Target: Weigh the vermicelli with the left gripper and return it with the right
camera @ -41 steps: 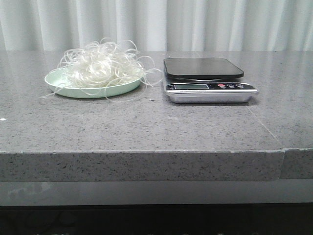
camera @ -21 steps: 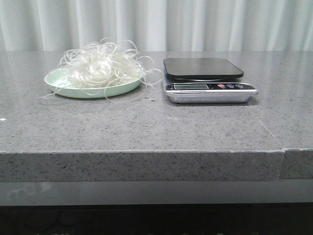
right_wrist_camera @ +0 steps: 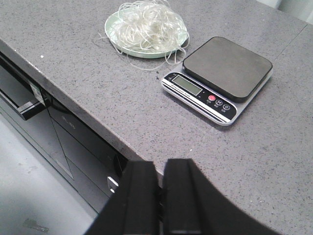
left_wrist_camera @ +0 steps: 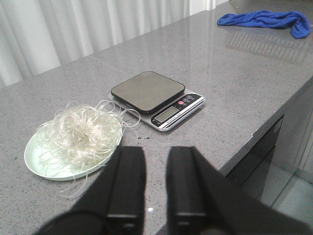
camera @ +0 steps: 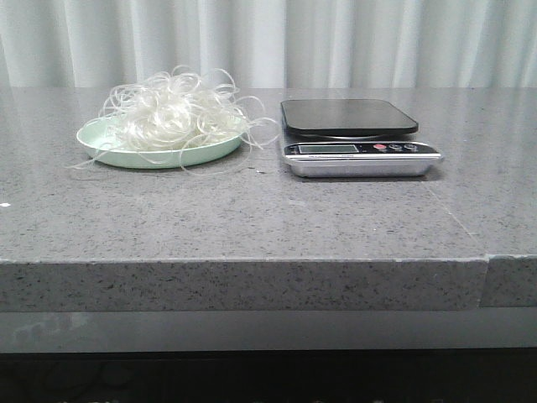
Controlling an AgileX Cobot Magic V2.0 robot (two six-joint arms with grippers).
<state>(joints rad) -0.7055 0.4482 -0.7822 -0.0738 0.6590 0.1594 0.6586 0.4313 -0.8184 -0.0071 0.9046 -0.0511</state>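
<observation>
Grey speckled stone makes up the counter point(camera: 252, 218), with pale curtains behind it. On it, the vermicelli point(camera: 172, 113) sits heaped on the plate point(camera: 101, 149), loose strands trailing over the rim toward the scale point(camera: 357, 138) just beside it. The left gripper point(left_wrist_camera: 151, 196) hangs back from the counter with a narrow gap between its fingers, holding nothing; the right gripper point(right_wrist_camera: 159, 196) is nearly closed and also empty. The tangle is springy, so a pinch could catch only a few strands and shed the rest. Trailing loops could snag the plate and drag it, or droop off the scale's platform and falsify the reading.
</observation>
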